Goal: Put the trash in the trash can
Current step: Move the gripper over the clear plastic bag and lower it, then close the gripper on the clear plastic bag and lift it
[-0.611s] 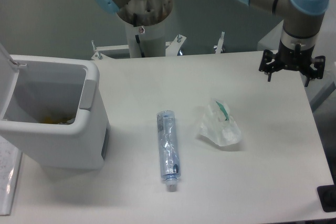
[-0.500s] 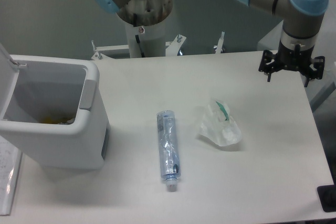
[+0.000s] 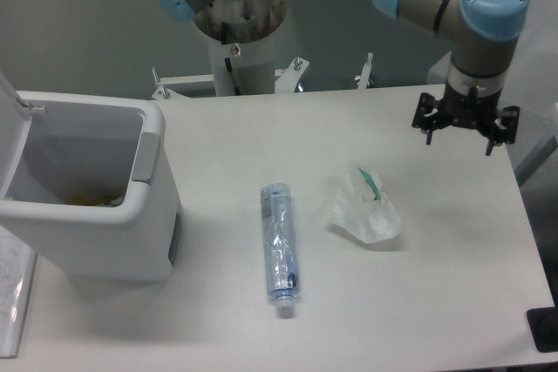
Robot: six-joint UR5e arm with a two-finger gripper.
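Over the far right part of the table [image 3: 453, 241], my gripper [image 3: 458, 132] hangs with its jaws spread wide and nothing between them, fingers pointing down, clear of the surface. Nearest to me is the crumpled wrapper [image 3: 366, 209] with its teal-green strip: it lies toward the camera and to the camera's left of my jaws, apart from them but not far. I judge that to be the first piece to go for, since the move is a short slide that way and then a descent. It is an irregular lump with no strong long axis, so the angle of my fingers should matter little. Just beyond it, further to the camera's left, the bottle [image 3: 280, 248] lies flat, its long axis running from the far side toward the camera, white cap at the near end; my jaws would have to close across that axis. The trash can [image 3: 131, 241] stands at the far left edge, lid up, mouth open, well apart from both pieces
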